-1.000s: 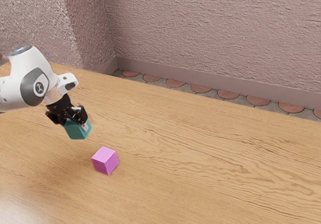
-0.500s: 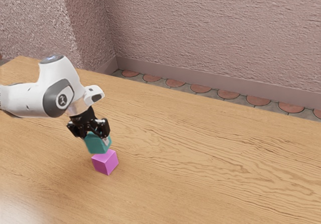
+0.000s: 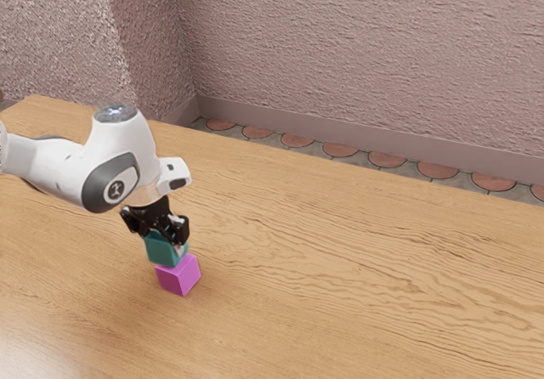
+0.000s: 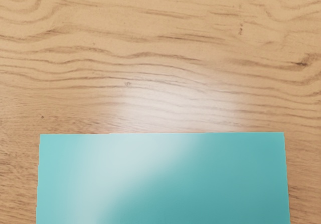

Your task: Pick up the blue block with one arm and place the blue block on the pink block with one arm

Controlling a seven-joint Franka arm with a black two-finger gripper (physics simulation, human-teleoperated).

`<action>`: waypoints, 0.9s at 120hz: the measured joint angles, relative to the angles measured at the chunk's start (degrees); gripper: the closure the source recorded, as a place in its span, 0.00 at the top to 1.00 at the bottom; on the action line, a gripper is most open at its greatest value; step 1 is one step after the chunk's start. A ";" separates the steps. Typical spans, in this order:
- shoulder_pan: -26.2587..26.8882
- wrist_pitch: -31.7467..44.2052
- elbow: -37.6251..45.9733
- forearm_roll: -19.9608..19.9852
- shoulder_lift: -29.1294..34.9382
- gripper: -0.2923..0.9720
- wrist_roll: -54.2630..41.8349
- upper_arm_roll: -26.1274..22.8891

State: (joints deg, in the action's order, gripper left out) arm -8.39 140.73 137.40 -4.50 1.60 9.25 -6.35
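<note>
Blue block (image 3: 165, 250): small teal-turquoise cube, plain faces, soft sheen on top. Pinched between the black fingers of gripper (image 3: 160, 234). Sits directly atop pink block (image 3: 179, 276), on wooden table (image 3: 357, 251).

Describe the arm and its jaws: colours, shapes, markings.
The arm is glossy white with rounded shells, a grey round joint cap bearing a small white mark, and a pale disc on top. The jaws are black and blocky.
</note>
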 joint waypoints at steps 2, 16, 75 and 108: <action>0.00 0.10 0.00 -0.02 -0.11 0.52 0.08 0.00; -0.18 0.79 -0.07 -0.09 -0.81 0.52 0.60 -0.10; -1.85 -7.78 -13.06 -0.07 14.52 0.73 1.02 -2.35; -1.06 -36.03 -37.41 1.58 12.81 0.76 -0.15 1.68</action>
State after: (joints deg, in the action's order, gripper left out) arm -9.45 104.70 99.98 -2.91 14.41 9.10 -4.67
